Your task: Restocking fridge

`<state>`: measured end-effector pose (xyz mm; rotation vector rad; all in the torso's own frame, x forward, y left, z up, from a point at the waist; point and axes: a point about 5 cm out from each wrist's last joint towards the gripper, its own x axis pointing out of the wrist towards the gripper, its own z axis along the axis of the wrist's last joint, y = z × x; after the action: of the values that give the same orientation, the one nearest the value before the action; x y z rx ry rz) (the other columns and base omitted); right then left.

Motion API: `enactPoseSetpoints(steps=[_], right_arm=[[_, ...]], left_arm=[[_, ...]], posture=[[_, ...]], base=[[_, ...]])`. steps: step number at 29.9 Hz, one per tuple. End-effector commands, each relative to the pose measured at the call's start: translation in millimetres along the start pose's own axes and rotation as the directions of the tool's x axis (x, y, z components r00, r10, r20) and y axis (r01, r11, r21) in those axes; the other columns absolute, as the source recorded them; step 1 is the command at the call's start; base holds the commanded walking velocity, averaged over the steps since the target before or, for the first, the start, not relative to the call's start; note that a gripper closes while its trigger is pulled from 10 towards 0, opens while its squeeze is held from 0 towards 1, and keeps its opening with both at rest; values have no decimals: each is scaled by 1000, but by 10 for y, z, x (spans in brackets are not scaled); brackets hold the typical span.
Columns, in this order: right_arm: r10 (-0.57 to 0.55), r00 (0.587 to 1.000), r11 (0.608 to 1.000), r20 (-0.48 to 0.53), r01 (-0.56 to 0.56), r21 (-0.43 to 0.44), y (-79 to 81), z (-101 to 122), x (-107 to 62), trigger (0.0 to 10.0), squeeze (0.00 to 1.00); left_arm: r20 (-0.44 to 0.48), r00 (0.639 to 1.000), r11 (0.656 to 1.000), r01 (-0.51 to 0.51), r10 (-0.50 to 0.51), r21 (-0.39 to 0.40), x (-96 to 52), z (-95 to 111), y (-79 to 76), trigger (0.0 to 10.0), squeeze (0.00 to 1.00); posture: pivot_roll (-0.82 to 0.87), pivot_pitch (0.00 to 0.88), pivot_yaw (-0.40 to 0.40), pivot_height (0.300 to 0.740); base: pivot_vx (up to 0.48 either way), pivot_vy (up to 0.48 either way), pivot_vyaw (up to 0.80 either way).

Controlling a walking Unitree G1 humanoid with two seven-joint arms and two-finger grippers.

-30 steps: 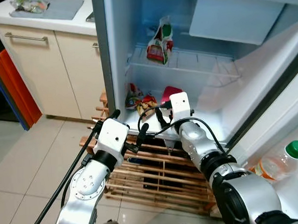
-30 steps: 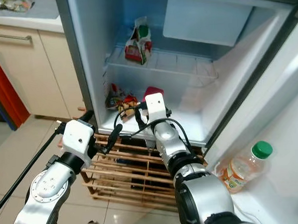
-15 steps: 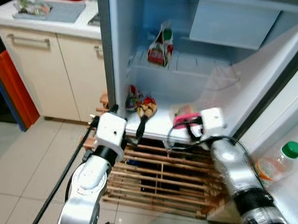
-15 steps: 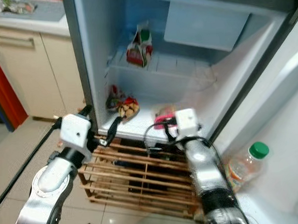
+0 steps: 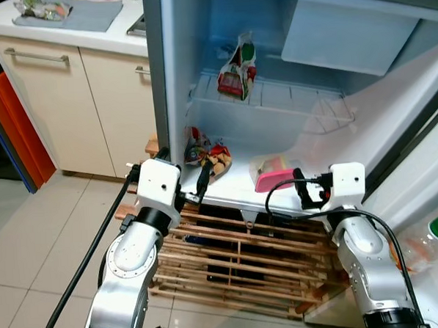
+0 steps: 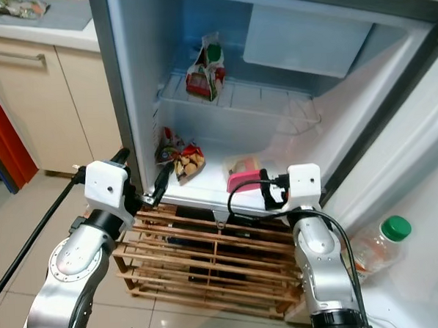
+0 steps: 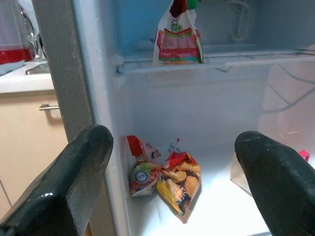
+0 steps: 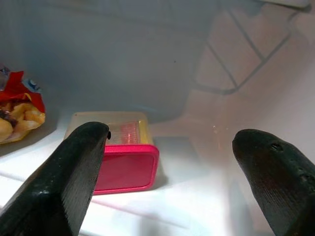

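The fridge stands open, and a pink-lidded container lies on its bottom shelf. My right gripper is open just right of the container, at the shelf's front edge, holding nothing. The right wrist view shows the container ahead, apart from both fingers. My left gripper is open at the fridge's left front corner. It faces two snack bags on the bottom shelf. A red and green bag leans on the wire shelf above.
A wooden slatted rack sits on the floor under the fridge front. The fridge door stands open at the right with a green-capped bottle in it. Beige cabinets are at the left. A black cable trails beside my left arm.
My right gripper has drawn back out of the fridge and to the right, leaving the pink-lidded container on the bottom shelf. The left gripper has stayed near the fridge's left front corner.
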<state>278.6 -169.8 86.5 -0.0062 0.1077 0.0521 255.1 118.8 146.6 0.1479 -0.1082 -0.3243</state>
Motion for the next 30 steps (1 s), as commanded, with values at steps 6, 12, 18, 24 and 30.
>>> enactPoseSetpoints(steps=[6,12,18,24,30], right_arm=[[54,998,998,35,-54,15,111,98,43,10000,0],[105,995,993,-1,-104,48,255,57,219,10000,0],[116,981,992,-153,-106,73,515,-118,510,10000,0],[145,966,989,-212,-144,21,802,-144,509,10000,0],[224,959,975,-176,-222,30,973,-89,248,10000,0]], left_arm=[[-9,999,999,-34,34,10,40,-46,-1,10000,0],[-1,999,999,-40,40,4,114,-29,22,10000,0],[33,999,1000,-12,12,-11,77,56,43,10000,0],[19,999,999,-33,32,40,-174,112,166,10000,0],[1,998,994,-66,67,81,-363,171,237,10000,0]], posture=[[54,0,-70,740],[34,0,-51,740],[69,0,-45,740],[179,0,-82,740],[220,0,-51,740]], base=[[0,0,0],[0,0,0],[0,0,0],[0,0,0],[0,0,0]])
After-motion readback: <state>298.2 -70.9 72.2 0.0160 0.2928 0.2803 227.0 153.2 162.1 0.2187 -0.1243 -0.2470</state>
